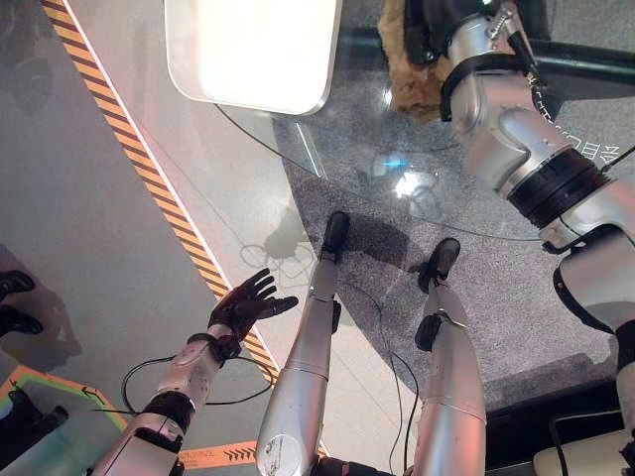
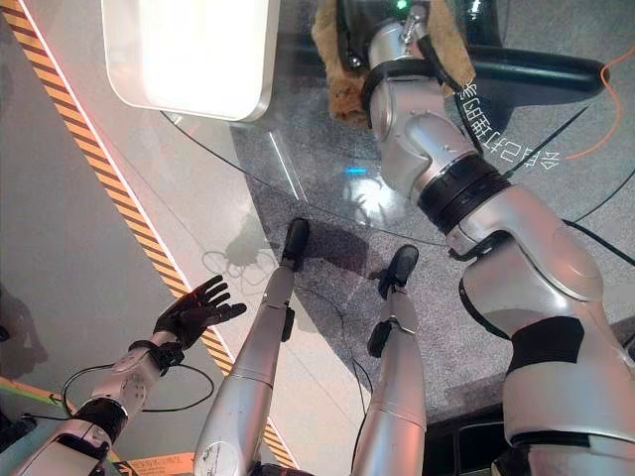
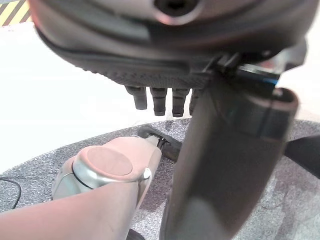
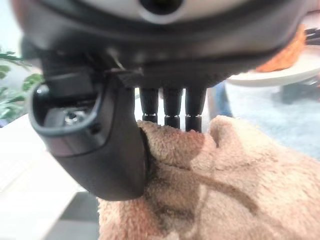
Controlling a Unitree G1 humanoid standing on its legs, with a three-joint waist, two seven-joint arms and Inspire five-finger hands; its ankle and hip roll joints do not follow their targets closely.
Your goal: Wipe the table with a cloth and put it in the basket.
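Two hands, right hand [image 4: 100, 145] fingers pressing tan cloth [image 4: 235, 190] on glass table [image 1: 337, 169], left hand [image 1: 248, 305] fingers spread, empty.

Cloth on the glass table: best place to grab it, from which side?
Grab the bunched ridge of the tan cloth, from above. It lies crumpled in raised folds on the glass table, so fingers can likely close round a fold. The right hand is already on it, fingers reaching down into the pile.

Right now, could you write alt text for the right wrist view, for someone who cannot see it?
Seen from very close, the robot's dark right hand presses into a fluffy tan cloth, its fingers reaching down into the bunched folds and its thumb beside them. Behind the cloth lies a pale, blurred background with green leaves at one edge.
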